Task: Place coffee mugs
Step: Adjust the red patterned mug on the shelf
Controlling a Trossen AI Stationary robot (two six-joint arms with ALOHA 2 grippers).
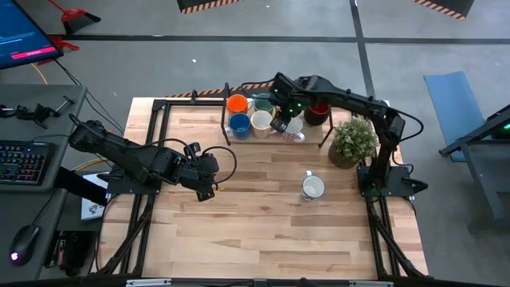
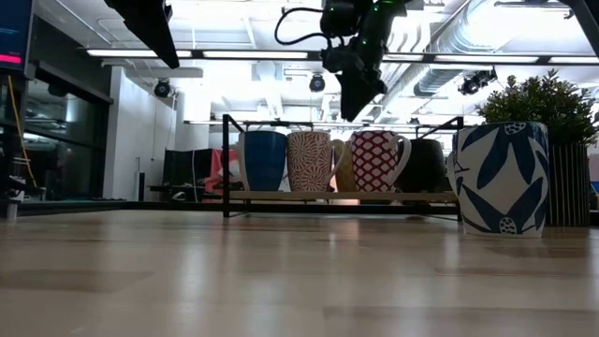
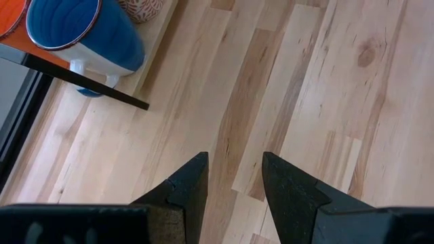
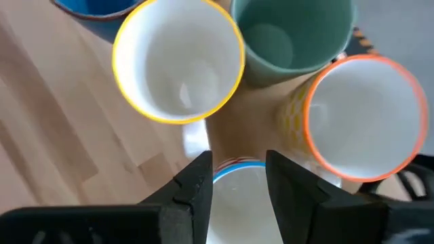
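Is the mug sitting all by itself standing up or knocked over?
Standing up. The lone mug shows its round open mouth to the overhead camera, and in the low view it stands upright on the table.

Light wood surface (image 1: 255, 215) under my arms; black-framed rack (image 1: 226, 112) along its far edge; potted plant (image 1: 353, 140) on the right; one patterned mug (image 1: 312, 187) standing alone beside it.

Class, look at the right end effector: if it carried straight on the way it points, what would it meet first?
Most likely the rim of the white mug directly below the right end effector; depth is unclear.
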